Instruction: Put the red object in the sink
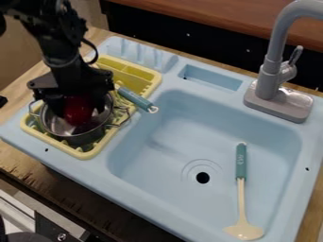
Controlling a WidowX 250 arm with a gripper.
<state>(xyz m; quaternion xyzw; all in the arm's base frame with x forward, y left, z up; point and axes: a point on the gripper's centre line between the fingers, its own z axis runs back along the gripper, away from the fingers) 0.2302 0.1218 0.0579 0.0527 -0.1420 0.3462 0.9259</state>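
While the black gripper (78, 109) hangs over the metal pot (83, 139), the red object (77, 113) seems to be inside that pot; how wide the gripper stands, or whether it grips anything, I cannot tell. The blue sink basin (161, 146) is beside the pot.

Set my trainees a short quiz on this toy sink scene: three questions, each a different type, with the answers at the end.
1. True or false: the cream spatula with the teal handle lies in the light-blue sink basin.

2. Multiple choice: where is the round silver metal pot?
A) Beside the drain
B) On the yellow dish rack
C) Under the grey faucet

3. Fill in the blank: the shiny red object is not in the basin; its lower part is inside the ____.

Key: 1 true; 2 B; 3 pot
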